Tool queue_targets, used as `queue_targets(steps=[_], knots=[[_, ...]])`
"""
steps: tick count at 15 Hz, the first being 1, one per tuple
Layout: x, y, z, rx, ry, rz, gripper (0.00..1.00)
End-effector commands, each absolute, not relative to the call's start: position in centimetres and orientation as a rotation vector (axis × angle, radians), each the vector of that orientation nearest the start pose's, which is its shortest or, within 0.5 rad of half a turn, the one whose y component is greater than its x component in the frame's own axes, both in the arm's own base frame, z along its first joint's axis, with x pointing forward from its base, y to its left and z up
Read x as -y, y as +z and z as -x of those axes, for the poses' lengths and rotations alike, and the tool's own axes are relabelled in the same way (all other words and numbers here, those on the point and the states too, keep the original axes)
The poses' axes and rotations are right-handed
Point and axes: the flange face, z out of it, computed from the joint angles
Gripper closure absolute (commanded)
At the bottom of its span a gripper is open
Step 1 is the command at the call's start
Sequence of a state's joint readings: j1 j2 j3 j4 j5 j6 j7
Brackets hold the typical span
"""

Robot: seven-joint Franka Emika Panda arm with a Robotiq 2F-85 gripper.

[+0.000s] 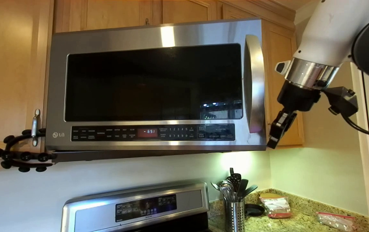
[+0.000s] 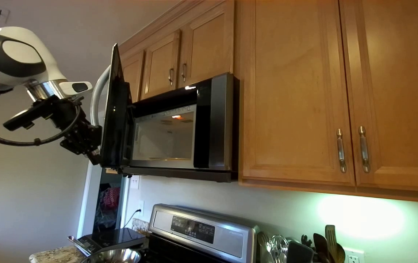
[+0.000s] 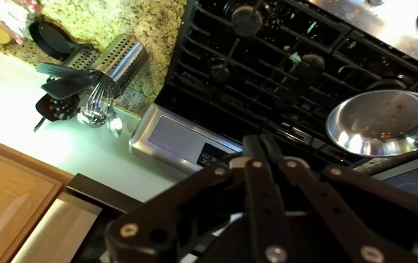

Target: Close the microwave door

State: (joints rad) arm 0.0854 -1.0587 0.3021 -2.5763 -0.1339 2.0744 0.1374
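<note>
The microwave door [image 1: 153, 84] is standing ajar in front of the LG microwave [image 2: 203, 124], and the microwave's cavity [image 2: 165, 137] is showing past the door's inner side, so the closing push is, by my judgement, waiting to be made. You are holding the Robotiq gripper [image 3: 260, 140] clenched, its two fingers [image 3: 252, 149] lying together with nothing between them, which is probably sensible: you are needing no grasp here, only a blunt, stiff knuckle for shoving. It is hanging on the outer side of the door, down by the lower end of the curved steel handle [image 1: 257, 83], and that spot is looking well chosen, because the hinge is presumably sitting opposite the handle, and pressing near the free edge is giving you the longest lever. Whether the fingers are touching the steel or hanging just beside it, I am not managing to tell. You are likely wanting to press toward the microwave while following the door's arc; if the fingers are straying past the free edge, they could be slipping off the steel and missing the shove. The gas range [image 3: 278, 65] is standing below, with a steel skillet [image 3: 386, 124] at its edge and a perforated utensil canister [image 3: 123, 60] beside it, all sitting lower than the door's sweep, so they are probably posing no obstacle
</note>
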Motion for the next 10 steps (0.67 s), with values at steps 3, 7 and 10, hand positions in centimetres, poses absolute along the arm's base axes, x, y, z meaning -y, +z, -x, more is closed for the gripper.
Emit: queue_targets(steps=[3,7,10], knots=[[-6.7,60.7,-29.0,0.207,-1.229,3.275,0.96],[-4.8,60.1,-29.8,0.091,-1.098,3.337,0.95],[-5.4,59.2,-28.8,0.116,-0.934,3.340,0.95]])
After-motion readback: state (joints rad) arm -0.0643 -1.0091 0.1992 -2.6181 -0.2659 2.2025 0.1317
